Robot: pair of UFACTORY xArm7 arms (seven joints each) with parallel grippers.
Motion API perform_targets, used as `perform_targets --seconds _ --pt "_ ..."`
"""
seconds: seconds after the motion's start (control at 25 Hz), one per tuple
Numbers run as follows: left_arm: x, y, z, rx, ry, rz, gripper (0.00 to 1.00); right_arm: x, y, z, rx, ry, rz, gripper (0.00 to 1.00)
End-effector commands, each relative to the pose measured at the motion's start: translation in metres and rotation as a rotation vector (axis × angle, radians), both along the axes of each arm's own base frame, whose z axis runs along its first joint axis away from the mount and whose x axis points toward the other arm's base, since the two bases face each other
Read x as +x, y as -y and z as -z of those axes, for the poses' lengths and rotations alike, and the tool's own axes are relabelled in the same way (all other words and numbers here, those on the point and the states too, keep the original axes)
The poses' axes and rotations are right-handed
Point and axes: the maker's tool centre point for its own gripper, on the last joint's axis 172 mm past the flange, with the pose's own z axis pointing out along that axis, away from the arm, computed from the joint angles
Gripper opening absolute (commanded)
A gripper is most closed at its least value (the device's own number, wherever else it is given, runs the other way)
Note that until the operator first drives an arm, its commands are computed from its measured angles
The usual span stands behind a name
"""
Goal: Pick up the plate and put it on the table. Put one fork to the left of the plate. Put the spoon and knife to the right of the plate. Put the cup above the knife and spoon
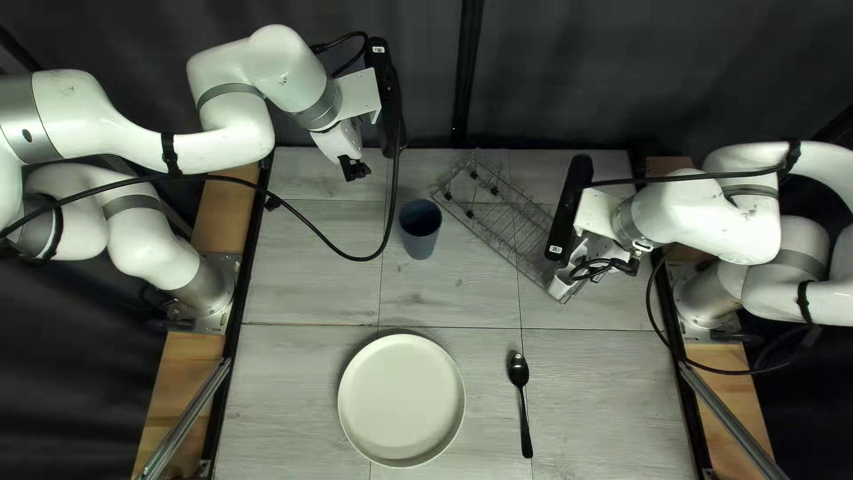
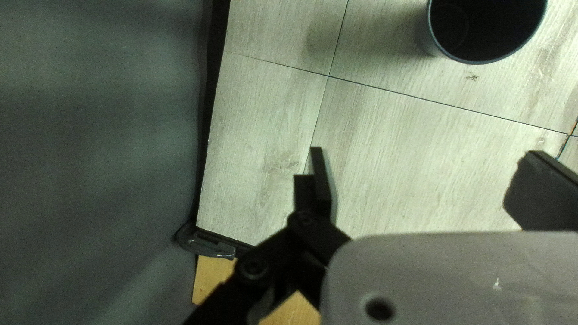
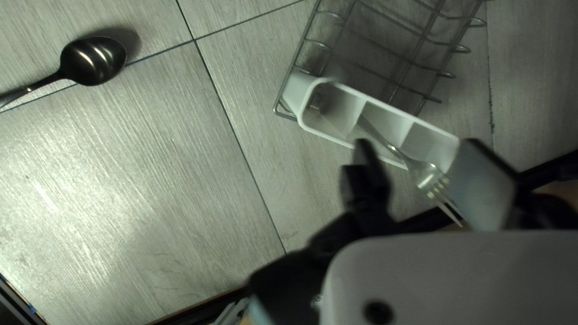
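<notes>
Roughly, the task looks part done; the plate (image 1: 402, 400) lies by the bench's (image 1: 302, 276) near edge, with the spoon (image 1: 518, 372) to its right; the cup (image 1: 419, 244) stands upright toward the far edge, beyond the plate, and seemingly still has to go above the spoon; the fork (image 3: 422, 171) leans in the bin (image 3: 296, 90) at the rack's (image 1: 498, 247) near right corner, between the right hand's (image 3: 421, 147) parted fingers, so I judge that hand open; the left hand (image 2: 427, 155) is open and empty near the far edge; no knife can be made out; the fork's handle end is hard to see in the bin, and the left wrist view cuts off the cup.
</notes>
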Motion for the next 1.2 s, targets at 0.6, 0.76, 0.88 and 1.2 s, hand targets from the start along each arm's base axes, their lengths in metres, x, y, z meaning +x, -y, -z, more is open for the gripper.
perform_targets --seconds 0.6,0.76,0.88,1.2 --pt "0.000 0.000 0.000 0.000 0.000 0.000 1.00 0.035 -0.048 -0.008 0.007 -0.073 -0.001 1.00" --pt "0.000 0.000 0.000 0.000 0.000 0.000 1.00 0.047 -0.058 0.013 0.007 -0.078 0.036 1.00" --pt "0.000 0.000 0.000 0.000 0.000 0.000 1.00 0.049 -0.062 0.022 -0.011 -0.087 0.070 1.00" --pt "0.000 0.000 0.000 0.000 0.000 0.000 1.00 0.053 -0.054 0.048 -0.053 -0.166 0.172 1.00"
